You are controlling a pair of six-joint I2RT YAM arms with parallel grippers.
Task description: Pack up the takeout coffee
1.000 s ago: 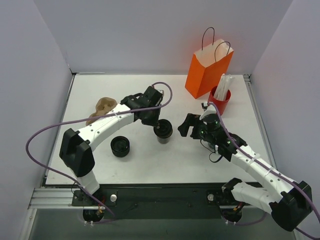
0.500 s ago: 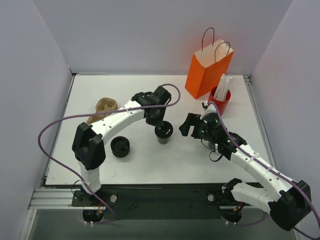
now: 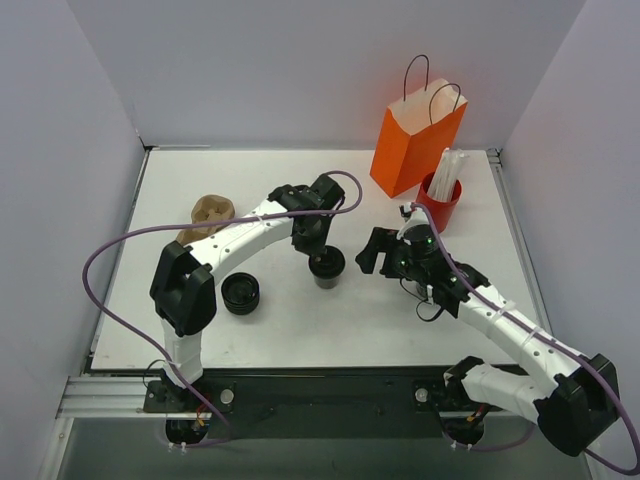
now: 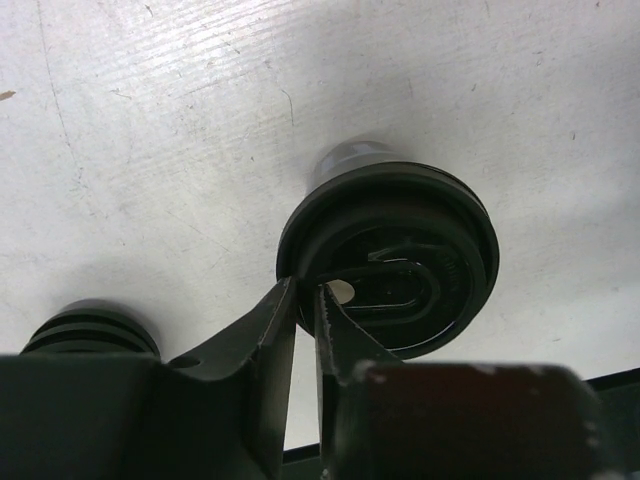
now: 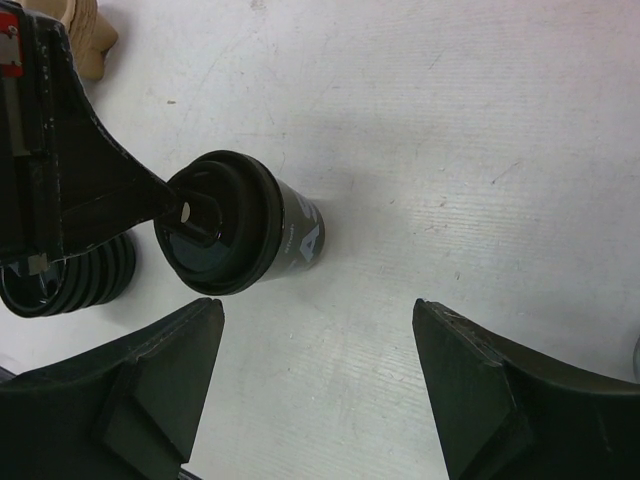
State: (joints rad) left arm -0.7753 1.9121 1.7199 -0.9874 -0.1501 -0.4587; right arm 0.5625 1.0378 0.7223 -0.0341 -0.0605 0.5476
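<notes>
At the table's [image 3: 400, 320] one o'clock stands the bag [image 3: 415, 140]. The right gripper [image 5: 315, 320] gapes empty at three o'clock of the cup [image 3: 327, 265], which sits mid-table, well apart from the bag. The left gripper [image 4: 305, 300] pinches only its thin rim, so a lift could tip or drop it.

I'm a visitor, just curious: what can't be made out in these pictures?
- What the coffee cup holds: lid covers it in every view.
- Whether the left tool touches the lid rim: left wrist view, its own fingers cover the contact.
- Orange bag interior: top view, hidden by its walls.
- Print on the cup's side: right wrist view, too small.
</notes>
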